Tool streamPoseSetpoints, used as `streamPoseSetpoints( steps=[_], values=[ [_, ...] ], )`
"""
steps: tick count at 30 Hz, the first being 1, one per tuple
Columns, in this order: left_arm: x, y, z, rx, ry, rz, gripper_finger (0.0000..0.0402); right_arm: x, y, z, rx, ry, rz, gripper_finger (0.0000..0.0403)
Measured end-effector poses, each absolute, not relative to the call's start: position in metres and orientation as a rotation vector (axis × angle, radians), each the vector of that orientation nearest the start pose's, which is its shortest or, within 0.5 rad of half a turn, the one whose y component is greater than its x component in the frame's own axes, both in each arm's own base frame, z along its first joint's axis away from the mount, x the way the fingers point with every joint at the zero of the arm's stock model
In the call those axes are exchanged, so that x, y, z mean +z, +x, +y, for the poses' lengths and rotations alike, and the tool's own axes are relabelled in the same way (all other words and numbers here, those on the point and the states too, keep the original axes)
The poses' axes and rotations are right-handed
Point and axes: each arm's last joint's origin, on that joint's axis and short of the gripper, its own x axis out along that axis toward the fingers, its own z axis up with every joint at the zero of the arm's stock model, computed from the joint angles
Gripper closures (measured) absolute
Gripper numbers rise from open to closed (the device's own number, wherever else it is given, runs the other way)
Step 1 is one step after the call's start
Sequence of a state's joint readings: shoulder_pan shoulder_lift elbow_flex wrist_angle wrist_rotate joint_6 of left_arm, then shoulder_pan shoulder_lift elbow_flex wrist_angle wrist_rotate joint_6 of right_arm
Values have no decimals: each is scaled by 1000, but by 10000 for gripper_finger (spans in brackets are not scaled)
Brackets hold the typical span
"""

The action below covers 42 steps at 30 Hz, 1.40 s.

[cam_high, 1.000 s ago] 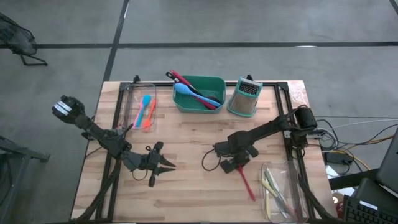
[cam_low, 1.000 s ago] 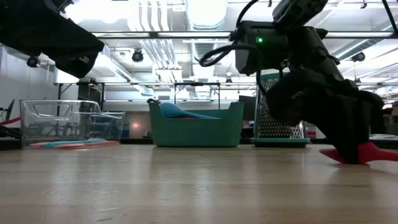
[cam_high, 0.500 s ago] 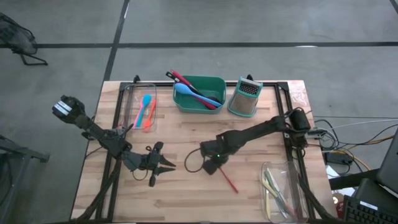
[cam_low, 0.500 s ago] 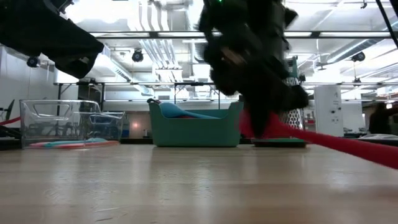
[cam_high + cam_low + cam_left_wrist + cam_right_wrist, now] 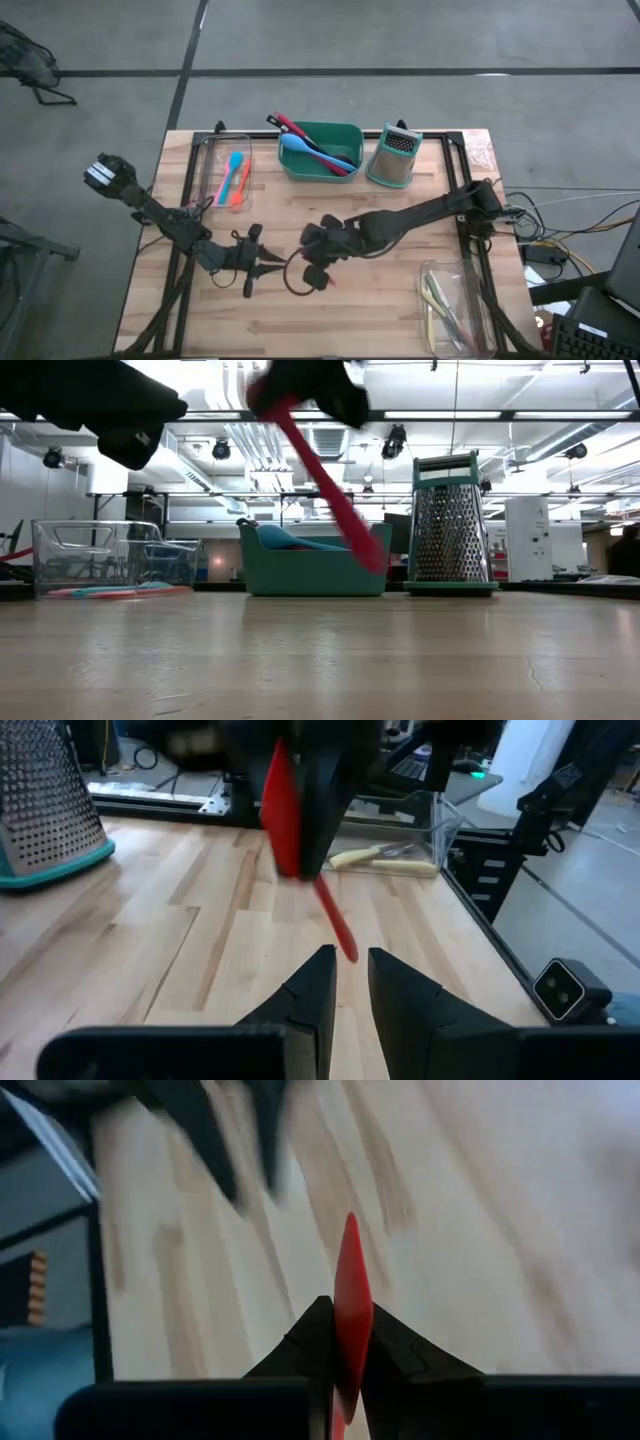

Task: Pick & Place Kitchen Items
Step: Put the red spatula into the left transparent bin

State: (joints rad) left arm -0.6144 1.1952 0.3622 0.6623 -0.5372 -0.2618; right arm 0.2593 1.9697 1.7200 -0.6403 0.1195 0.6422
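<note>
My right gripper (image 5: 322,274) hangs over the middle of the table, shut on a red long-handled utensil (image 5: 330,490). The utensil is clear of the wood and slants down below the fingers. My left gripper (image 5: 270,265) stands just to the left of it, level and pointing at it. Its fingers (image 5: 350,970) are open by a narrow gap with nothing between them. The utensil's thin end (image 5: 343,948) hangs just in front of them. Blue, orange and pink utensils (image 5: 234,180) lie in a clear tray at the far left. My right gripper pinches the red utensil between its two fingers at the broader end (image 5: 287,820), which shows edge-on between them (image 5: 350,1295). The fingers come from above, slanting down toward the table's left. The slim handle (image 5: 350,525) hangs slanting below the hold, lifted clear of the table.
A teal tub (image 5: 345,135) with a blue spoon and red and dark utensils stands at the far middle. A steel grater (image 5: 393,157) stands right of it. A clear tray (image 5: 445,305) with yellow utensils sits at the near right. Bare wood lies along the near edge.
My right gripper has risen and swung toward the table's left, toward my left gripper, rolling as it went. The red utensil, which lay on the table right of centre, has been lifted clear. It now hangs slanting below the fingers.
</note>
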Motion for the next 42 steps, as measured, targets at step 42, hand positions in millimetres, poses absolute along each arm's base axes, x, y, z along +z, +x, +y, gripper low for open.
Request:
streamPoseSetpoints(
  steps=[42],
  values=[
    [208, 211, -127, -26, -99, 65, 240, 353, 439, 135, -20, 92, 361, 383]
  ],
)
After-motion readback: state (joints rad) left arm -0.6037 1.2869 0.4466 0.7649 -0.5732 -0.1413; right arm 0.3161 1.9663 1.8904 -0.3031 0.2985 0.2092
